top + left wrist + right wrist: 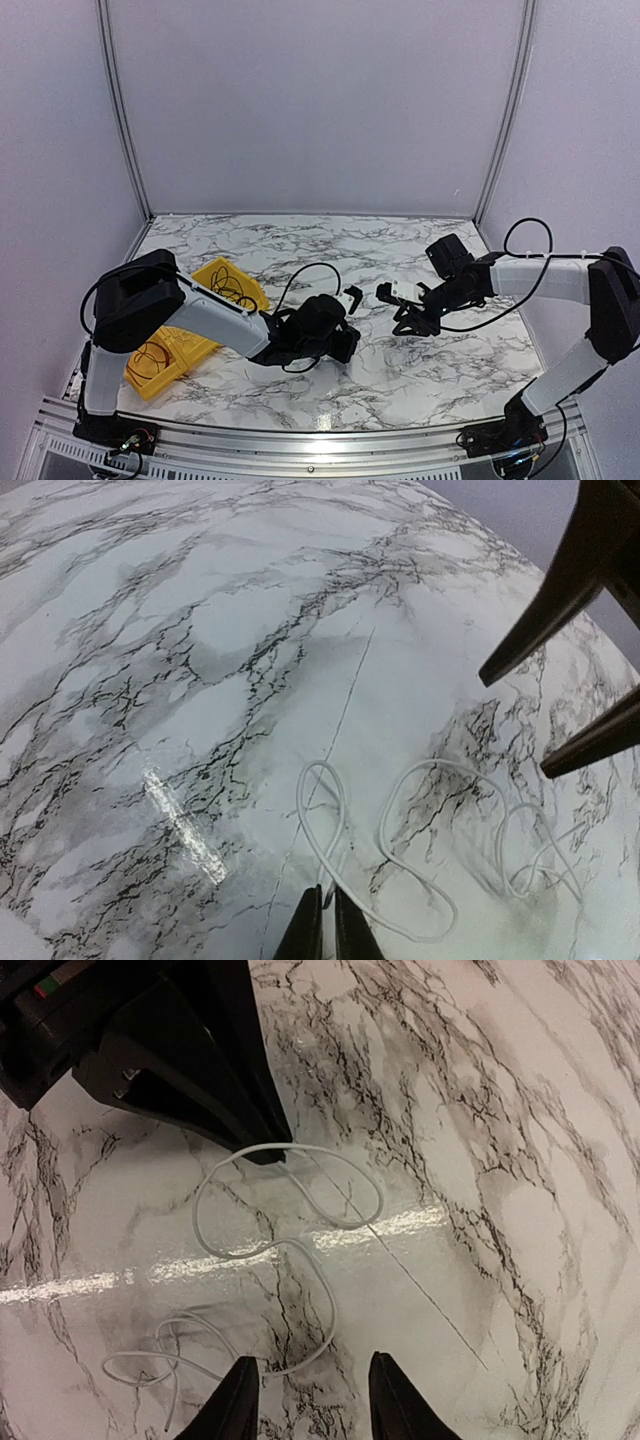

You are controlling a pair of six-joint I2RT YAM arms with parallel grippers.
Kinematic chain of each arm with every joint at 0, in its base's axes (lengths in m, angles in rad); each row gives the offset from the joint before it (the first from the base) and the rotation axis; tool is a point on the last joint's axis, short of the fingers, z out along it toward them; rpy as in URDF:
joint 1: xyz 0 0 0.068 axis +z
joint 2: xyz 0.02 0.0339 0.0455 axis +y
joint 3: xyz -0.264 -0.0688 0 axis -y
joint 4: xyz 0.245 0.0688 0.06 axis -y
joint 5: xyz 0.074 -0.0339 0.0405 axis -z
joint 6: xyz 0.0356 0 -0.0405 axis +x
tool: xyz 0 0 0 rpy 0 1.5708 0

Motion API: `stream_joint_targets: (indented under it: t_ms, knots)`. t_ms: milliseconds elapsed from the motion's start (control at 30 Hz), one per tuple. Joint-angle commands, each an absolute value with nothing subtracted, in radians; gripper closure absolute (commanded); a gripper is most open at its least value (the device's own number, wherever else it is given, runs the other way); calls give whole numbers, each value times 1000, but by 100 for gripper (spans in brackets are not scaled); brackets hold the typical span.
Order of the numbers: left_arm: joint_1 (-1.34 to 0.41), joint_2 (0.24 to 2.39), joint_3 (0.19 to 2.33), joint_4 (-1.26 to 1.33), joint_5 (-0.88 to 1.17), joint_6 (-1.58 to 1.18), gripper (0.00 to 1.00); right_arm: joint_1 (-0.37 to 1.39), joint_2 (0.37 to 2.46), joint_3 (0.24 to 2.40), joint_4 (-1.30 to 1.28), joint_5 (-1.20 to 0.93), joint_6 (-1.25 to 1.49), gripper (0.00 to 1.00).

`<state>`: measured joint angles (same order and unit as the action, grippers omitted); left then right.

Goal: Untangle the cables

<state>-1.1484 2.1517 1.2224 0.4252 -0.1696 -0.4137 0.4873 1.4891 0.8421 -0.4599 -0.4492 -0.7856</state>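
A thin white cable (343, 809) lies in loose loops on the marble table (200, 630), between the two grippers. My left gripper (328, 898) is low over the table, its fingertips shut on one strand of this cable. In the right wrist view the same cable (333, 1311) runs up to the left gripper (268, 1152) at the upper left. My right gripper (315, 1360) stands open just above the table, and a cable loop passes close to its left finger. From above, the left gripper (352, 297) and right gripper (384, 293) face each other mid-table.
Two yellow bins (205, 270) (150, 385) sit at the left beside the left arm, with thin black cable loops (236, 290) in them. White walls close the table at the back and sides. The right gripper (515, 727) hangs close over the cable's far loops.
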Motion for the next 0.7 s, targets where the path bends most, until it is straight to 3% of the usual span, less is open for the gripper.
stream_joint_targets:
  t_ms: [0, 233, 667]
  knots:
    - [-1149, 2118, 1175, 556, -198, -377, 98, 496, 1402, 900, -558, -452, -815, 61]
    - [-1150, 2039, 1095, 615, -183, -385, 100, 518, 1305, 809, -672, -418, -954, 58]
    - [-1150, 2013, 1045, 623, -188, -413, 100, 608, 1430, 783, -636, -366, -962, 54]
